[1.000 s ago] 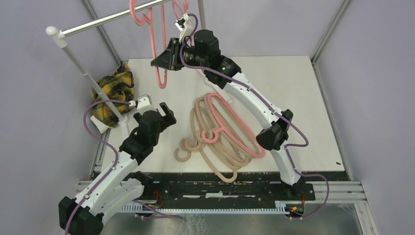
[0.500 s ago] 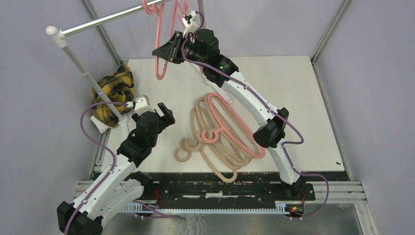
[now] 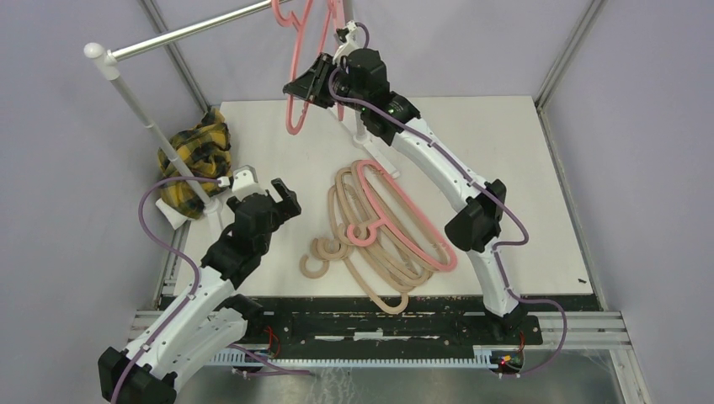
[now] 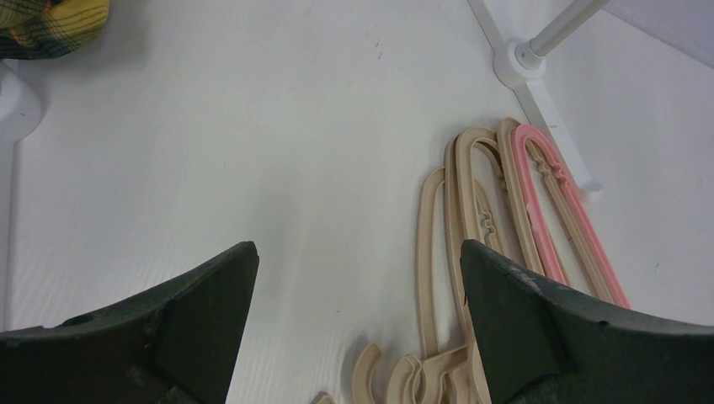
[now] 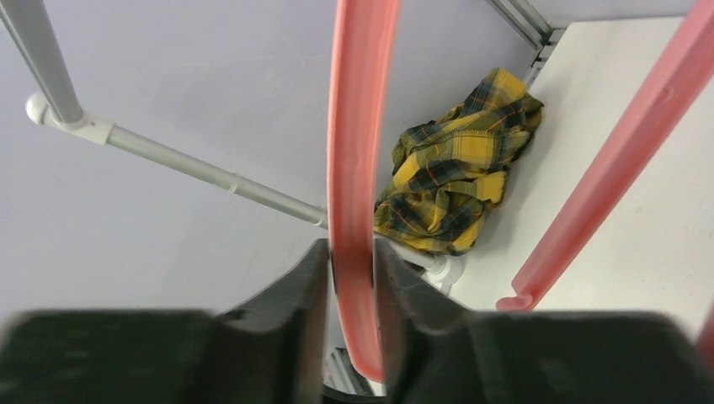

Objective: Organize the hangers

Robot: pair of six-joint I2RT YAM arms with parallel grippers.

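My right gripper [image 3: 310, 87] is raised at the back and shut on a salmon-pink hanger [image 3: 296, 94], whose hook reaches the rail [image 3: 194, 31] at the top edge. In the right wrist view the pink bar [image 5: 354, 168] sits clamped between the fingers [image 5: 286, 311]. A pile of beige hangers [image 3: 370, 244] with one pink hanger [image 3: 396, 223] on top lies mid-table. My left gripper [image 3: 282, 195] is open and empty, hovering left of the pile; the beige hangers [image 4: 455, 252] show between its fingers [image 4: 522, 320].
A yellow-black plaid cloth [image 3: 196, 156] lies at the left by the rack's left post [image 3: 151, 126]. The rack's right foot [image 4: 539, 80] stands behind the pile. Metal frame bars edge the table.
My right gripper has carried the pink hanger up and to the right along the rail. The left arm has barely moved.
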